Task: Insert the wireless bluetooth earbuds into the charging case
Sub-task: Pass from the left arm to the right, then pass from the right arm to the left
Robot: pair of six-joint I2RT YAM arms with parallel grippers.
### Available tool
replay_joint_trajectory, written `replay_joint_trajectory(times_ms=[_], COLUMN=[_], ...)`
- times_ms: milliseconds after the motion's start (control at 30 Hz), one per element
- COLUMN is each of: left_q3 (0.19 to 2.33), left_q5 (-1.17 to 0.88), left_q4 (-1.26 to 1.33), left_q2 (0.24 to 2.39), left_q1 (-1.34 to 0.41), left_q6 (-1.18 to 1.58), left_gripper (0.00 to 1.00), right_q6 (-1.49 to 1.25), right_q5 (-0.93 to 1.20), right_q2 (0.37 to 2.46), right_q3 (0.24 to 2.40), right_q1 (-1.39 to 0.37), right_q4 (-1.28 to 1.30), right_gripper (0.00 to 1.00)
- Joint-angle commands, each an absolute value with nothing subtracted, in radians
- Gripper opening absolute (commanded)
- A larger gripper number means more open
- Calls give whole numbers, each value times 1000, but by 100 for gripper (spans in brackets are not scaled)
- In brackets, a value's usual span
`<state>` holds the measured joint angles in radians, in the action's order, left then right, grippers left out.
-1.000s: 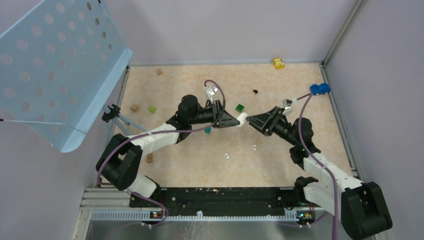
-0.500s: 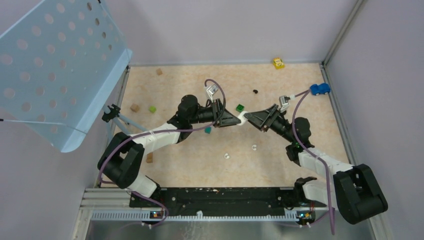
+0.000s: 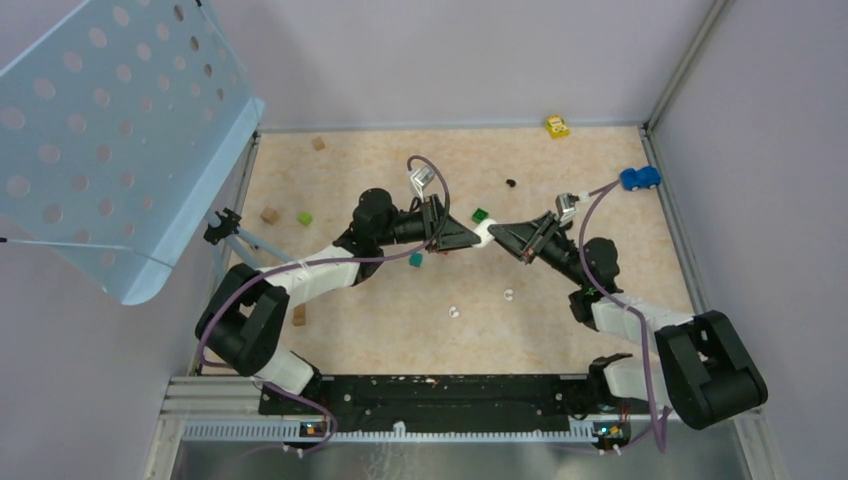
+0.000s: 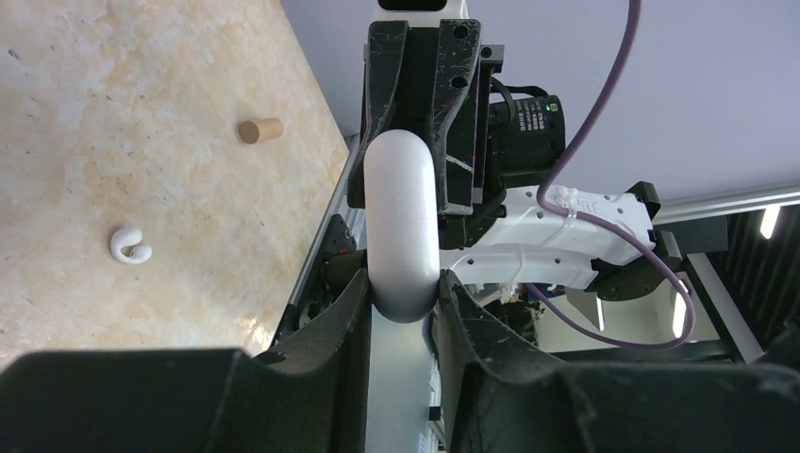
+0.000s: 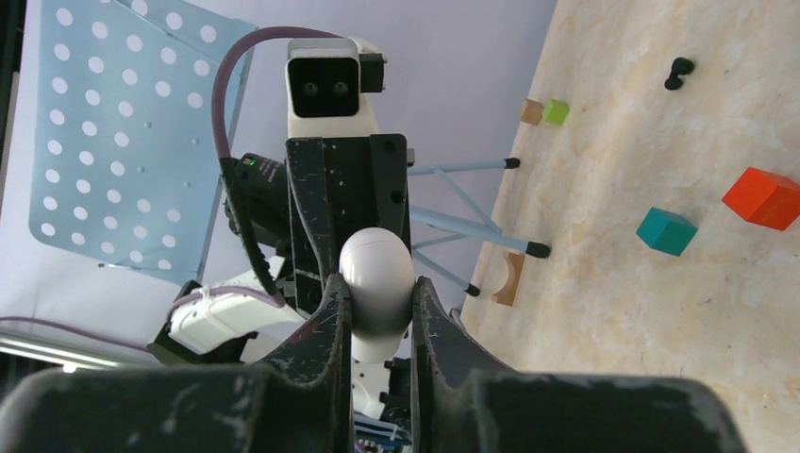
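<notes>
Between left claw (image 4: pixel 401 283), right claw (image 5: pixel 375 297): case (image 4: pixel 401 208) lengthwise

No text, brand, number or sign can be read in any view. Faint marks on the white arm link (image 4: pixel 577 204) are too small to make out.

The beige marbled tabletop (image 3: pixel 340 170) bears two glossy white earbuds (image 3: pixel 454 312) and a tiny black earbud (image 3: pixel 511 182). Scattered around them lie small coloured cubes (image 3: pixel 305 218).
</notes>
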<state>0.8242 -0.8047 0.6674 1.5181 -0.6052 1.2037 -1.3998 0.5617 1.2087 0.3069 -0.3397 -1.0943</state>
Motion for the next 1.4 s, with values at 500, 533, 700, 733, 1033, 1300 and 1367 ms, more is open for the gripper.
replay_joint_trajectory(times_ms=[500,533,700,733,1033,1300,1367], left_q3=[912,922,964,964,953,861,849], left_q5=[-891,-899,-886,-877,-960,-1061,-1064], left_q4=[260,230,112,100,146,457,489], left_q2=[1404,1397,1388,1390,1451,1496,1501], left_q1=[-542,-540,-540,-539,-534,-533,-532], left_q6=[846,812,681,673,743,959,977], left_gripper=[99,99,99,99,85,70,66], right_q6=[-1054,-1030,-863,-831,-763,-834,-855], right_q5=[814,827,882,892,972,1010,1017], right_q2=[1229,1231,1248,1250,1269,1274,1269], right_q3=[525,530,606,622,676,654,646], right_q1=[-344,-341,-336,-337,-337,-337,-336], right_q4=[-764,-745,-531,-499,-458,-557,-592], right_gripper=[0,0,0,0,0,0,0])
